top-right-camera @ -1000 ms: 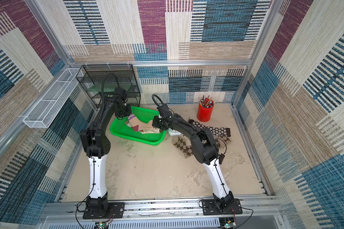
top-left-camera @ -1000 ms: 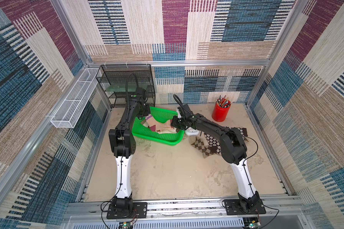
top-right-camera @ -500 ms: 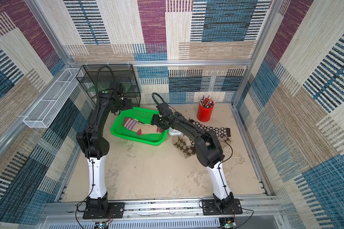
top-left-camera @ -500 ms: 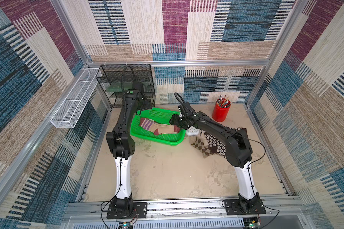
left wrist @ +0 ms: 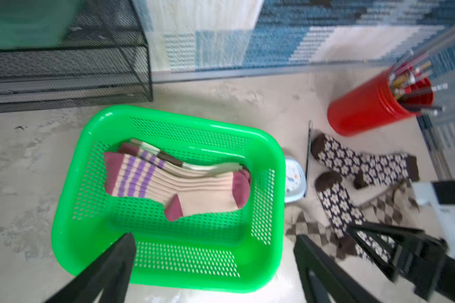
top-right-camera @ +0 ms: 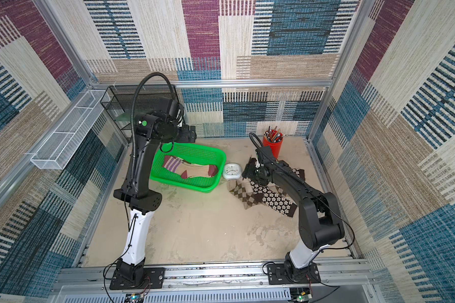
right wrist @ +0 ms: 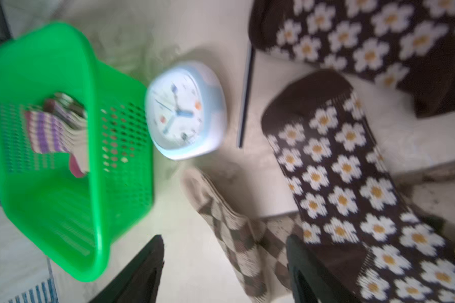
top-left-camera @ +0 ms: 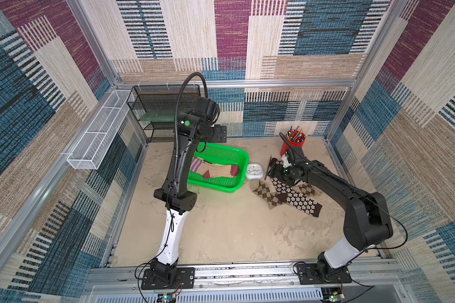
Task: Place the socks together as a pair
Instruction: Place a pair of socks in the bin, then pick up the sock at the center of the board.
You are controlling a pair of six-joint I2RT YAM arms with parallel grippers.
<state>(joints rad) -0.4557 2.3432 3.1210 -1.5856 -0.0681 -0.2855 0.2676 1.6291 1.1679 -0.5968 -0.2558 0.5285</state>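
Table [top-left-camera: 221,230]: we find every sock in its far half.
Argyle sock [top-left-camera: 265,195]: leftmost of the loose socks, flat on the table right of centre. A second argyle sock [top-left-camera: 308,189] shows further right, partly under the right arm.
Flowered sock [top-left-camera: 298,200]: it lies across the argyle sock, on top of it. Its long axis runs from the cuff at near right to the toe at far left, towards the clock [top-left-camera: 254,171].
Right end effector [right wrist: 225,238]: its jaws stand wide apart with nothing between them. It hovers low over the toe half of this flowered sock, which trails away from it to the near right.
Second flowered sock [left wrist: 363,164]: just beyond the first, towards the red cup [top-left-camera: 293,143], mostly hidden under the right arm in both top views. Its axis runs left to right, and the two toes lie close together.
Deciding relation: we judge the flowered socks the next to be paired. Both lie directly below or just beyond the right end effector, so the right arm is much the nearer.
Green basket [top-left-camera: 213,187]: left of the clock. It holds the striped pair [top-left-camera: 216,170] stacked on cream-and-brown socks [left wrist: 168,157], all lying left to right.
Left end effector [left wrist: 215,237]: raised by the basket's far side, spread wide and empty, well apart from the loose socks.
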